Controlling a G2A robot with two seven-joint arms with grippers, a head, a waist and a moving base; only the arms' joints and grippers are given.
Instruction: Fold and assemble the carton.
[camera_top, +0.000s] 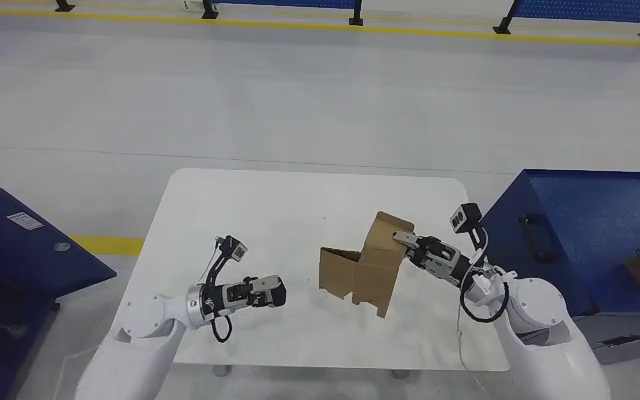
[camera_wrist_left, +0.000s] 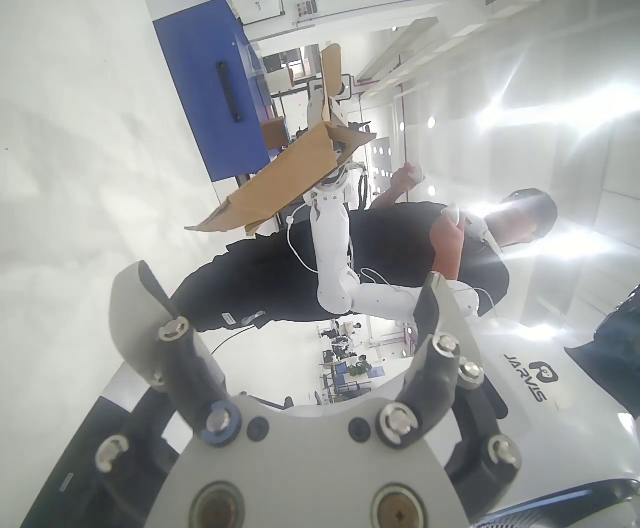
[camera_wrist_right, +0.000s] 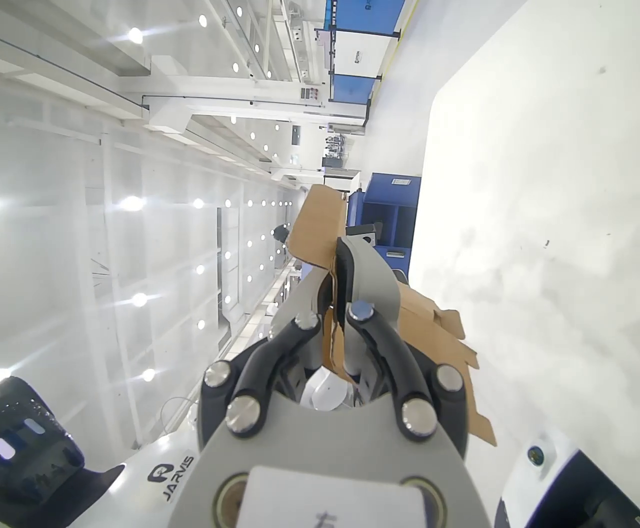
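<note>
Right gripper (camera_wrist_right: 327, 272): clenched on the brown corrugated cardboard carton (camera_top: 362, 268), one thin flap edge pinched tight between both fingers (camera_wrist_right: 367, 272). Rest of the half-unfolded carton spread ahead of and below those fingertips, panels angled, lower flaps splayed open, over the white rounded-corner table (camera_top: 290, 205); contact with the tabletop impossible to judge.

Left gripper (camera_wrist_left: 285, 295): released, fingers spread wide, nothing between them. Well apart from the carton, with the cardboard straight ahead of its fingertips and tilted.

Behind the right gripper, just off the table's edge, a dark blue box-shaped bin (camera_top: 580, 235). Behind the left gripper, off the opposite edge, a second blue bin (camera_top: 35, 255).
</note>
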